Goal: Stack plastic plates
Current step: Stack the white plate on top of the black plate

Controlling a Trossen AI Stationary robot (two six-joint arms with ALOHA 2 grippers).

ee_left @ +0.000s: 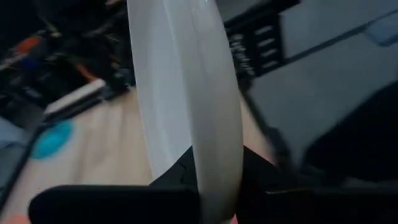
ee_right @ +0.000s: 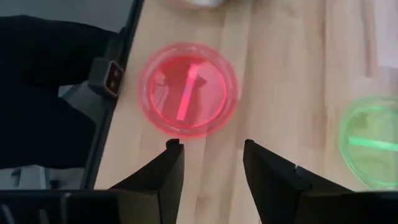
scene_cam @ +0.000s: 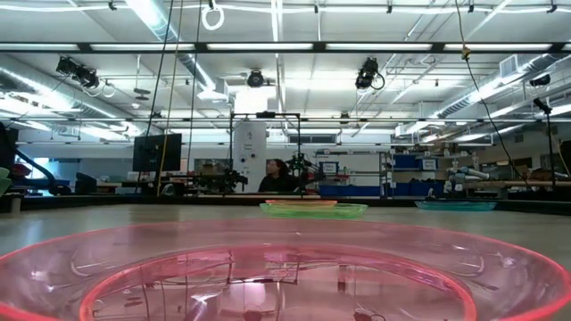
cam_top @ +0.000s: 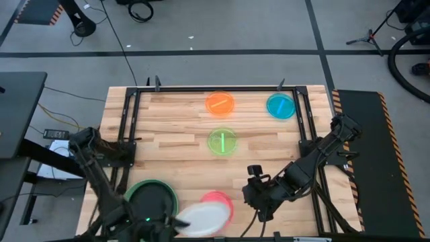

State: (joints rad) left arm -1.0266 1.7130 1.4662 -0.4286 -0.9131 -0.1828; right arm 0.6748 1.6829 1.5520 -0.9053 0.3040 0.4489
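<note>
Wooden table [cam_top: 175,144], black plate [cam_top: 150,197] in green plate [cam_top: 169,190], left pincer [cam_top: 176,222] gripping white plate [cam_top: 201,218]

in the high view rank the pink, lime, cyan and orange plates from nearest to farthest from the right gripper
From the right gripper:
1. pink plate, just beside it, toward the left arm
2. lime plate, table centre
3. cyan plate, far edge, right arm's side
4. orange plate, far edge, middle

No text, label, brand, number or sign can be read anywhere in these views.
</note>
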